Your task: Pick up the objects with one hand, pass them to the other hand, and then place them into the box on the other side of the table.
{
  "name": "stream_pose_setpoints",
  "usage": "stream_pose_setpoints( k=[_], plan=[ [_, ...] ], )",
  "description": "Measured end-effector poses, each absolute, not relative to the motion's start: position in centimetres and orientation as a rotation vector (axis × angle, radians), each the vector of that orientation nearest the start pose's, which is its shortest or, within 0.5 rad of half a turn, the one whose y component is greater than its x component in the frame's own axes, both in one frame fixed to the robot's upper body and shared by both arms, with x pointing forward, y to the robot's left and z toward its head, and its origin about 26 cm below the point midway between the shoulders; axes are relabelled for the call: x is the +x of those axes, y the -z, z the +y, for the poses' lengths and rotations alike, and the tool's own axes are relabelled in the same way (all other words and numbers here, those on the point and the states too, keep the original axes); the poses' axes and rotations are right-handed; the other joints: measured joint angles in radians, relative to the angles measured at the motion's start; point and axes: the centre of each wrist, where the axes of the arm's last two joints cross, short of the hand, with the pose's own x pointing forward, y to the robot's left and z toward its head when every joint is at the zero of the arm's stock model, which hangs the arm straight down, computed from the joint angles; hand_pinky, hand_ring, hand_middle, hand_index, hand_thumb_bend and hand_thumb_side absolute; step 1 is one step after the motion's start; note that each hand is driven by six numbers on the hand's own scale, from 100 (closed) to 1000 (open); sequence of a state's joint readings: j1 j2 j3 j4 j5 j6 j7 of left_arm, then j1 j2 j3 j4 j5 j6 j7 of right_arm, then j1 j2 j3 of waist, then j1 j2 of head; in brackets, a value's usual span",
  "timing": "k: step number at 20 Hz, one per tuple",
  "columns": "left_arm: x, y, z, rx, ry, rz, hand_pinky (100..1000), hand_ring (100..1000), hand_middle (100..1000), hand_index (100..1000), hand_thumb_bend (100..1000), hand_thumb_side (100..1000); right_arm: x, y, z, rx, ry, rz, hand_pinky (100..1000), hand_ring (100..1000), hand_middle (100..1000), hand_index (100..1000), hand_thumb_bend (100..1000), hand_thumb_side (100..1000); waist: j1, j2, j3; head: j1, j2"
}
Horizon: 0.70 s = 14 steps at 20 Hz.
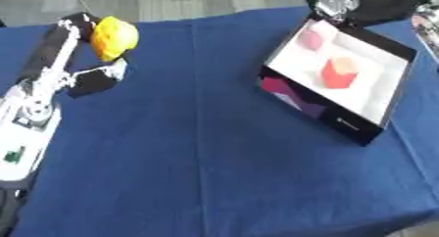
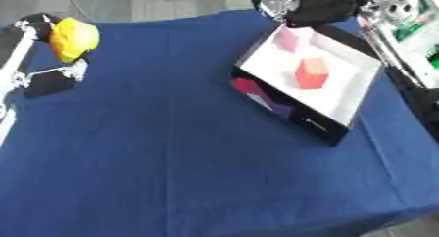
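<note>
The left hand reaches in from the 9 o'clock side of the blue-clothed counter and shows near the 10 o'clock corner of the view. Its fingers are curled round a yellow object (rounded and lumpy, its exact kind unclear), which sits at the far tip of the hand, toward 12 o'clock from the palm, with the black fingers behind and below it. The object is lifted off the cloth.

Well apart, toward 2 o'clock, stands a box with black walls and a white inside, set askew to the counter's edge. In it lie a red block, near the middle, and a pink block, nearer the far corner at 11 o'clock from the red one; the two are apart.

The right hand shows at the 1 o'clock edge, a dark shape with silver parts just beyond the box's far corner; how its fingers stand cannot be told.
</note>
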<state>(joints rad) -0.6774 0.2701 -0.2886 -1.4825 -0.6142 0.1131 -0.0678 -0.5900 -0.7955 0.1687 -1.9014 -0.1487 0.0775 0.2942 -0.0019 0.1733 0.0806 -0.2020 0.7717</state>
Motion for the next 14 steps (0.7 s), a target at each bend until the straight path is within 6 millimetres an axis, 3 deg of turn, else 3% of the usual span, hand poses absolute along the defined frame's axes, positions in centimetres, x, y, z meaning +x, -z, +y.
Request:
stream_pose_setpoints(
  k=[14],
  plan=[
    [39.2, -17.5, 12.4, 0.533, 1.025, -2.041, 759, 701, 700, 605, 100, 355, 32.3, -29.3, -24.2, -0.118, -1.360, -2.037, 975, 1000, 1000, 1000, 100, 240, -0.004, 0.000, 0.019, -0.058, 0.000]
  ],
)
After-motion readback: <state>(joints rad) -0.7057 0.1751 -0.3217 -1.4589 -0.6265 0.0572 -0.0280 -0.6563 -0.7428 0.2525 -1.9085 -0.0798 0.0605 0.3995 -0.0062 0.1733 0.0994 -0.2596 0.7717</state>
